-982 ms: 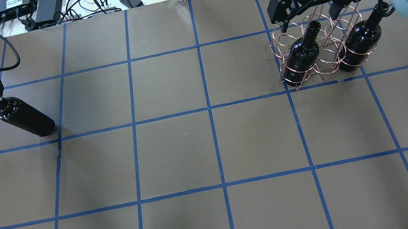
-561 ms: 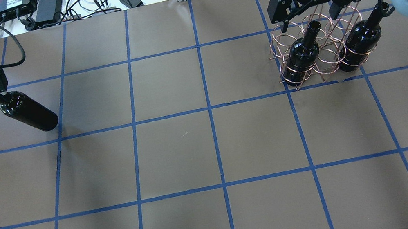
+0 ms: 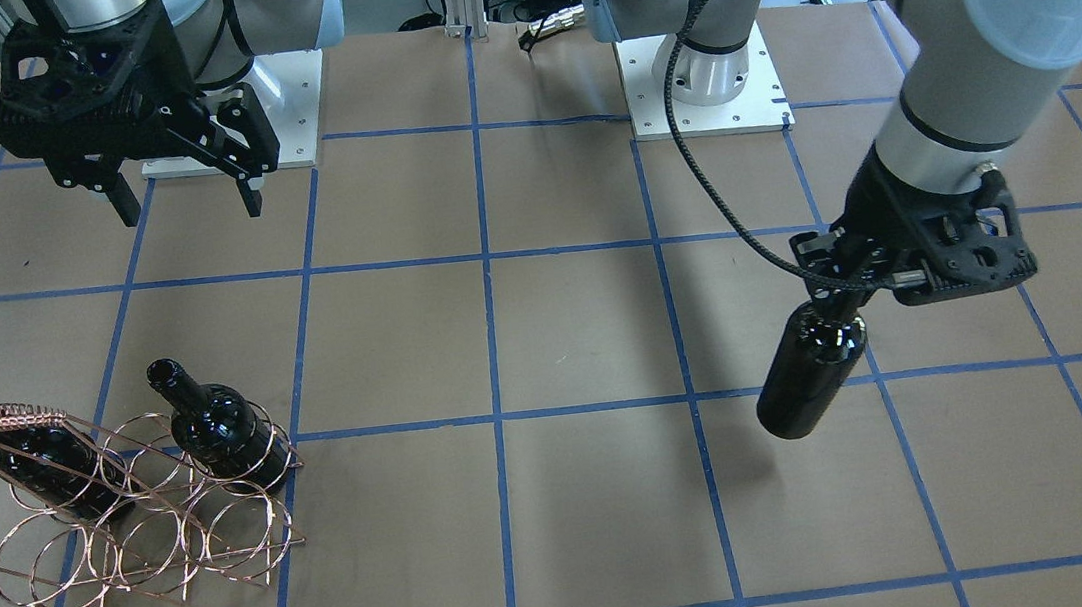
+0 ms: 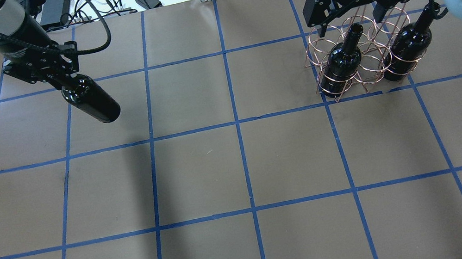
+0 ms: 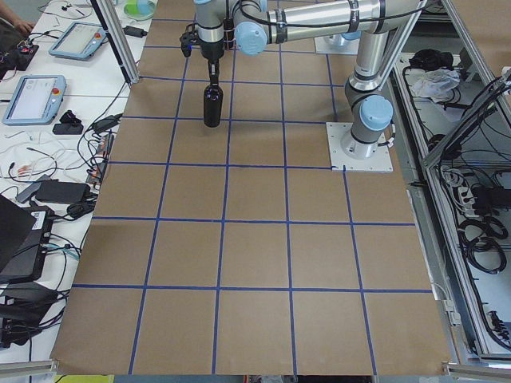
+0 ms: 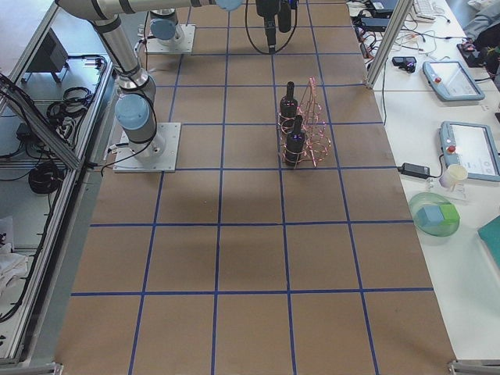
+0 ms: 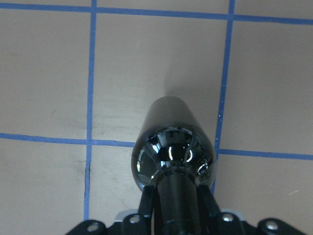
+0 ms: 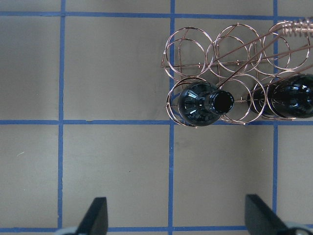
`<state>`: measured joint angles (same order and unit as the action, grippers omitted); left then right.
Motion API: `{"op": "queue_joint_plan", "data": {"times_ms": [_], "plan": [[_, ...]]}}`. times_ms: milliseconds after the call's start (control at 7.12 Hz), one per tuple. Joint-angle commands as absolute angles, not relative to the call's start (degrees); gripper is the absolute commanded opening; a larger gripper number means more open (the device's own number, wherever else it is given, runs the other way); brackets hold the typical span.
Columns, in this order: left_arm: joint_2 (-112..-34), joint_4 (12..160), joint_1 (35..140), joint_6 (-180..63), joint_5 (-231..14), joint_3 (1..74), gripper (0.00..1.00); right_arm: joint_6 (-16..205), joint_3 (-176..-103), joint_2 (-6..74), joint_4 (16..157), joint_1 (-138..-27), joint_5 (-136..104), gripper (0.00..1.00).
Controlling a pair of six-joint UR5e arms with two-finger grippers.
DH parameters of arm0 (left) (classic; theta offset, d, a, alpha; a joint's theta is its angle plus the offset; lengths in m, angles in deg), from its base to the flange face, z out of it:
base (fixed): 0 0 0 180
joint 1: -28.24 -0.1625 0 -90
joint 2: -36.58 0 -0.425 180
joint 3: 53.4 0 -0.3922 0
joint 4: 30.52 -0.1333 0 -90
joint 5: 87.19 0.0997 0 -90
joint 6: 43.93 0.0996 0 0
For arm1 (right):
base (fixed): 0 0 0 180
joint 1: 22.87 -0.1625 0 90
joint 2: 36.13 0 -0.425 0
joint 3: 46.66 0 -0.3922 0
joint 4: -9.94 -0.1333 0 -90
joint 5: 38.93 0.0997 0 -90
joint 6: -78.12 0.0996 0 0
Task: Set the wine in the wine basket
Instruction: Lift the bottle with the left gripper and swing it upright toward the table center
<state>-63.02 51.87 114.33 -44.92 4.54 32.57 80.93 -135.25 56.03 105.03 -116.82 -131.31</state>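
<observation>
Left tool (image 4: 63,80) has swung in from the counter's (image 4: 242,169) left edge, bringing the wine (image 4: 93,103) with it. It's clamped on the neck, and the bottle hangs clear of the surface (base down, slightly tilted). Near the far right corner sits the wine basket (image 3: 141,516), with two bottles (image 4: 341,61) (image 4: 407,48) standing in the robot-side row. Right tool (image 3: 191,209) hovers above it, fingers spread wide, holding nothing.

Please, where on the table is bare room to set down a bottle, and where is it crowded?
Bare: the table's middle, between the held wine and the wine basket, and the rows toward the robot. Crowded: the basket's corner, bottles inside, the open right end effector hanging nearby.
</observation>
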Motion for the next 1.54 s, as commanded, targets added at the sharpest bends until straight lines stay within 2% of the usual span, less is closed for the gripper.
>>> {"op": "queue_joint_plan", "data": {"times_ms": [0,421,1404], "plan": [[-62.7,52.2,122.9,-52.8,3.4,32.8,0.00,80.9,-135.3,56.2,105.0,-116.8,-131.3,1.00],[-61.2,51.4,127.2,-54.4,0.0,37.9,0.00,80.9,-135.3,56.2,104.9,-116.8,-131.3,1.00],[-59.4,51.6,135.7,-59.7,-0.2,43.7,0.00,80.9,-135.3,56.2,104.9,-116.8,-131.3,1.00]]}}
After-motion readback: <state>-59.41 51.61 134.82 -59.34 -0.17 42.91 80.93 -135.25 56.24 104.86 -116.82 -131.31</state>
